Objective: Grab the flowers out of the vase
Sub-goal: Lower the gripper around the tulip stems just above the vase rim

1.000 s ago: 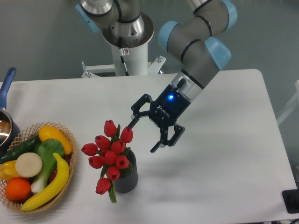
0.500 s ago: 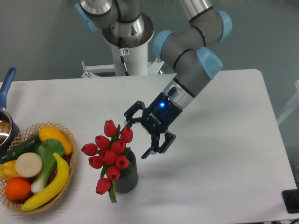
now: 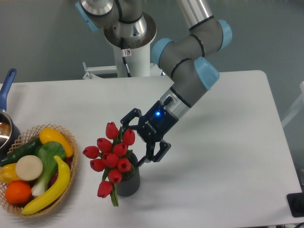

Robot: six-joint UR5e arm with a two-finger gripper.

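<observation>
White bench [image 3: 228,142] fills most of my view, with the grey arm [image 3: 190,80] reaching down across it from the back toward the middle. On the left edge sits a wicker basket [image 3: 71,142] piled with fruit and veg: a banana [image 3: 52,187], an orange [image 3: 18,192], something green and leafy. Behind it, cut off by the frame, I can see a pot with a blue handle [image 3: 6,85].

Front and centre is the dark grey ribbed vase [image 3: 129,184], standing upright on the bench just right of the basket. The flowers [image 3: 111,154] are in it, red tulip buds fanning up and to the left over the rim, and one bud droops down the front of the vase.

My pincer [image 3: 136,138] is spread wide, tilted down and left, blue light glowing on its body. One finger sits right beside the top buds, the other hangs just over the vase's right rim. Can't tell if either is actually touching anything.
</observation>
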